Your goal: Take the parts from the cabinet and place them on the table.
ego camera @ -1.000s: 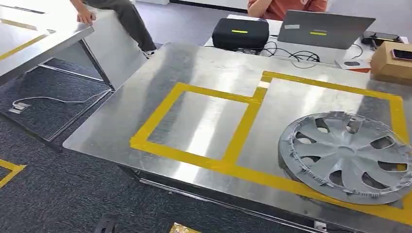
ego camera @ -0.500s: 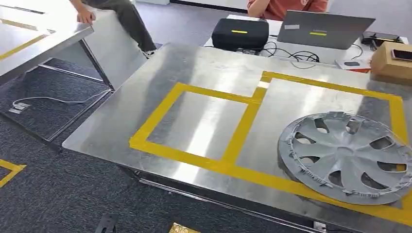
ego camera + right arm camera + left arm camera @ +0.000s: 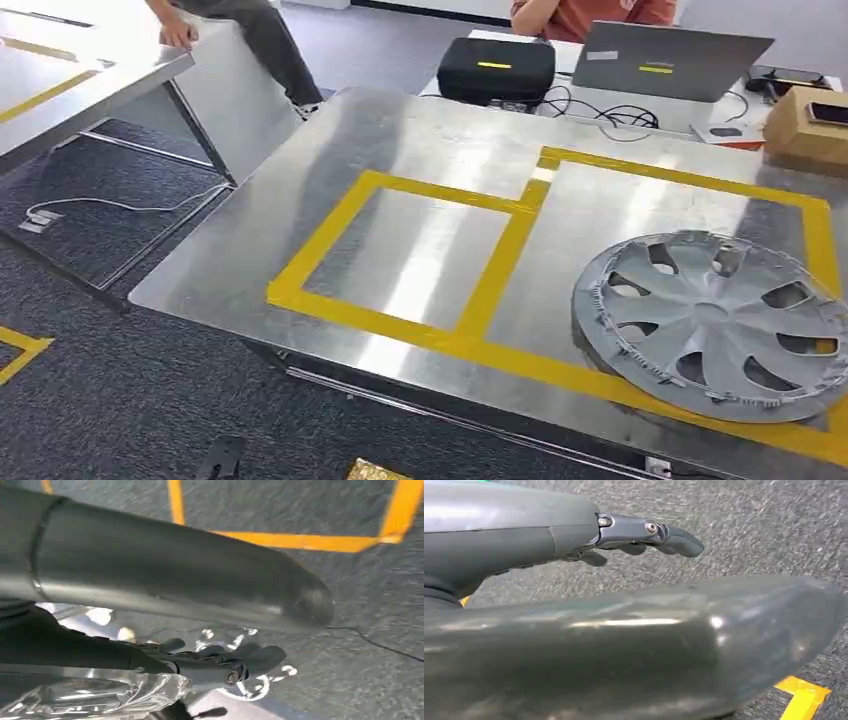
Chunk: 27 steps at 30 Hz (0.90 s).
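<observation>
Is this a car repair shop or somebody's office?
Probably a robot test lab in an office: a metal table marked with yellow tape, a hubcap on it, a laptop behind, grey carpet underneath.

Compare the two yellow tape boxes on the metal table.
The left tape box is the smaller one and frames bare metal. The right tape box is larger, reaches farther back, and holds the grey hubcap, which overlaps its near edge. Both share one tape side on the metal table.

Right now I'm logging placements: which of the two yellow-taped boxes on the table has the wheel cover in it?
The larger right-hand box: the grey wheel cover lies flat there, overlapping its near tape line. The smaller left-hand box frames only bare metal.
</observation>
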Each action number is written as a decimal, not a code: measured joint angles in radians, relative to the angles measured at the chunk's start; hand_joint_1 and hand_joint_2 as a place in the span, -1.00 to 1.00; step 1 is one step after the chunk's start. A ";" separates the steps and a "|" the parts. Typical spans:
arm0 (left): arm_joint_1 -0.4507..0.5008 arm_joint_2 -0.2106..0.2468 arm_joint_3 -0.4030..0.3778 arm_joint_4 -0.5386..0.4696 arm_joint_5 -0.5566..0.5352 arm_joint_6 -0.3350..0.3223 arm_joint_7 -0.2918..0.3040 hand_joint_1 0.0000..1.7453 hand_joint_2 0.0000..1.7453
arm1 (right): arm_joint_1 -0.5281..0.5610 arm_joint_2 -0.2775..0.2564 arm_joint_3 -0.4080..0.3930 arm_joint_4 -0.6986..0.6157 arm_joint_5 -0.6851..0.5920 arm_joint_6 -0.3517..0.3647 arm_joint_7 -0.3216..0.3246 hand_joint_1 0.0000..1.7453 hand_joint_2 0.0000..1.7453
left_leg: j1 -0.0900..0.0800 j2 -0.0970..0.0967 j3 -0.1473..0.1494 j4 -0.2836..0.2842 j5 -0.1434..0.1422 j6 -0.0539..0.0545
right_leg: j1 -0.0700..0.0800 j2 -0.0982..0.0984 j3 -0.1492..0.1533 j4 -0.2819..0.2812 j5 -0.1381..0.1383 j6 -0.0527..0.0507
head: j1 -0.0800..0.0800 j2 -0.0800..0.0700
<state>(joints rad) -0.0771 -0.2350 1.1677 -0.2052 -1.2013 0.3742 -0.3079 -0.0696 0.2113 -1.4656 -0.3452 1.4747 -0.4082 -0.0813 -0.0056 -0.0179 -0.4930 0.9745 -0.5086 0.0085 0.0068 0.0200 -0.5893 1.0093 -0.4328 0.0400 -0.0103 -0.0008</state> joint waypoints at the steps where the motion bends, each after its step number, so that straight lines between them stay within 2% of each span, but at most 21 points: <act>1: 0.000 0.000 -0.002 0.000 0.000 -0.005 -0.005 -1.00 -1.00 | 0.000 -0.005 0.000 0.009 -0.010 0.000 -0.010 -1.00 -1.00 | 0.000 0.000 0.000 0.000 0.000 0.000 | 0.000 0.000 0.000 0.000 0.000 0.000 | 0.000 0.000; 8: 0.000 0.003 -0.006 0.000 0.001 -0.017 -0.009 -1.00 -1.00 | -0.001 -0.026 0.001 0.045 -0.011 -0.002 -0.024 -1.00 -1.00 | -0.001 0.000 0.000 0.000 0.000 0.000 | 0.000 0.000 0.000 0.000 0.000 0.000 | 0.000 0.000; 15: 0.000 0.002 -0.006 0.000 0.001 -0.017 -0.006 -1.00 -1.00 | 0.000 -0.026 0.038 0.075 0.053 0.018 0.010 -1.00 -1.00 | 0.000 0.000 0.000 0.000 -0.001 0.000 | 0.000 0.000 0.000 0.000 -0.001 -0.001 | 0.000 0.000; 27: 0.000 0.002 -0.004 0.000 0.026 -0.015 -0.006 -1.00 -1.00 | 0.000 -0.027 0.044 0.084 0.033 0.014 -0.002 -1.00 -1.00 | -0.006 0.000 0.000 0.000 -0.001 0.001 | -0.007 0.000 0.000 -0.001 0.001 0.003 | 0.000 0.000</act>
<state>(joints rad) -0.0773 -0.2327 1.1635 -0.2052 -1.1757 0.3594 -0.3140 -0.0699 0.1843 -1.4218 -0.2613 1.5080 -0.3944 -0.0835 -0.0120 -0.0178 -0.4929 0.9749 -0.5100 0.0093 -0.0007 0.0202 -0.5894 1.0084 -0.4315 0.0428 -0.0103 -0.0004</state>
